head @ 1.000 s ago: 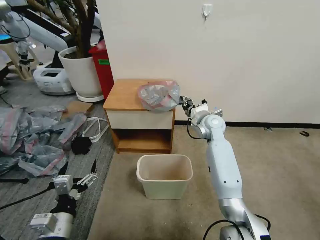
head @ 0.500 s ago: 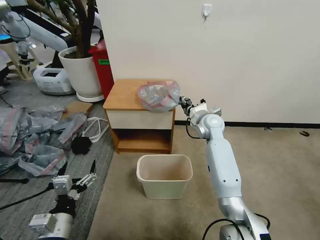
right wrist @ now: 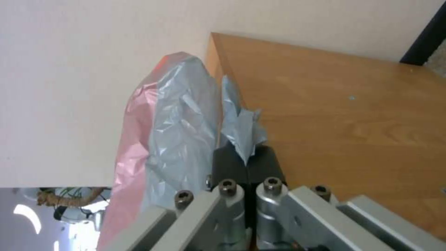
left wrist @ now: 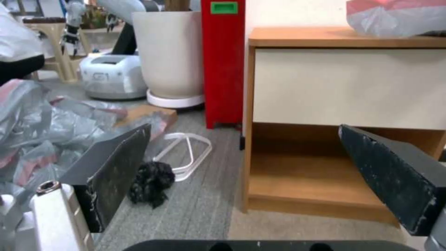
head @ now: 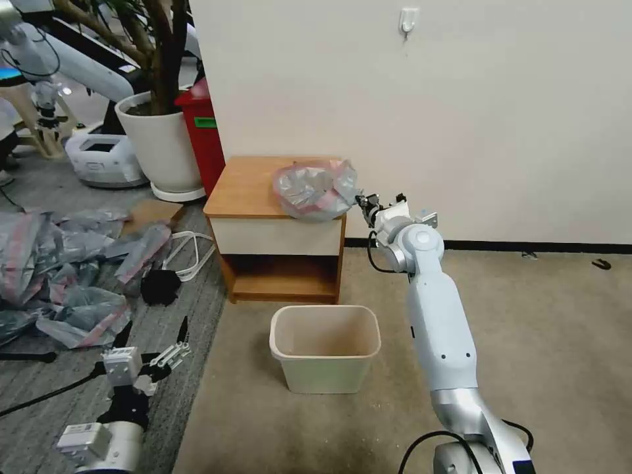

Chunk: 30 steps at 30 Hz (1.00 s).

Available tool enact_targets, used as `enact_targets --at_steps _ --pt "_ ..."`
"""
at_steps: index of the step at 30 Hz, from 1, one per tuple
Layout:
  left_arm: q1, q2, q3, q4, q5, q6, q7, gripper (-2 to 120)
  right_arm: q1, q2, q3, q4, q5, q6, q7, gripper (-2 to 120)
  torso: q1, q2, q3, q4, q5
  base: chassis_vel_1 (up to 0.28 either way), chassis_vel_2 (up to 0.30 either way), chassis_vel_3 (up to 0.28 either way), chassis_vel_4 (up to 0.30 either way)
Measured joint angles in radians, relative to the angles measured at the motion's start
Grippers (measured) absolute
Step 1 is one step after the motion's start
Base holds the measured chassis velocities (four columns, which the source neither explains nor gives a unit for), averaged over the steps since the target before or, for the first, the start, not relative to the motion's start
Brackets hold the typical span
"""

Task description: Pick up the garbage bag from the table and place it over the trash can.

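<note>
Room: beige carpet and a cream wall; the table [head: 263, 197] stands against the wall, the trash can [head: 325, 347] on the carpet just before it.
Bag: the garbage bag [head: 312, 189] lies crumpled at the table's right front corner, its lower fold hanging over the front edge.
Right gripper: the right gripper [head: 361, 199] is at the table's right edge, touching the bag's side.
Right fingers: in the right wrist view the black pads [right wrist: 232, 164] are pressed together with a grey tab of bag [right wrist: 241, 130] pinched between them.
Left gripper: the left gripper [head: 155, 340] is held level, high over the grey floor on the left, fingers spread wide, nothing between them.
Hidden: the head view does not show the pinch.
Cut off: the left wrist view shows the bag's underside at its edge, and the table's open shelf.
Clutter: a heap of bags [head: 59, 270] lies left of the table.
</note>
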Motion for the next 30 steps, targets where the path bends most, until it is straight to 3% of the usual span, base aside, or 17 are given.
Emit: enact_targets --at_steps 14,21,23,26,30 --pt "-0.013 -0.002 0.002 0.002 0.003 -0.001 0.0 100 -0.081 -0.041 -0.05 0.123 0.03 -0.001 0.037 0 0.0 0.0 0.0 0.0 0.0001 0.0 0.0 0.0 0.0" --pt "-0.036 -0.003 0.009 0.014 0.001 0.0 0.0 100 -0.242 -0.15 -0.108 0.363 0.064 -0.01 0.076 0 0.0 0.0 0.0 0.0 0.0 0.0 0.0 0.0 0.0" --pt "-0.039 -0.003 0.01 0.016 0.001 0.0 0.0 100 -0.258 -0.157 -0.112 0.379 0.066 -0.011 0.078 0 0.0 0.0 0.0 -0.0001 0.0003 0.0 0.0 0.0 0.0" --pt "-0.06 -0.004 0.021 0.03 0.001 0.0 0.0 100 -0.425 -0.215 -0.161 0.529 0.067 -0.023 0.085 0 0.0 0.0 0.0 -0.0002 0.0003 0.0 0.0 0.0 0.0" --pt "-0.076 -0.005 0.029 0.04 0.001 0.001 0.0 100 -0.538 -0.238 -0.207 0.634 0.044 -0.029 0.088 0 0.0 0.0 0.0 0.0 -0.0001 0.0 0.0 0.0 0.0"
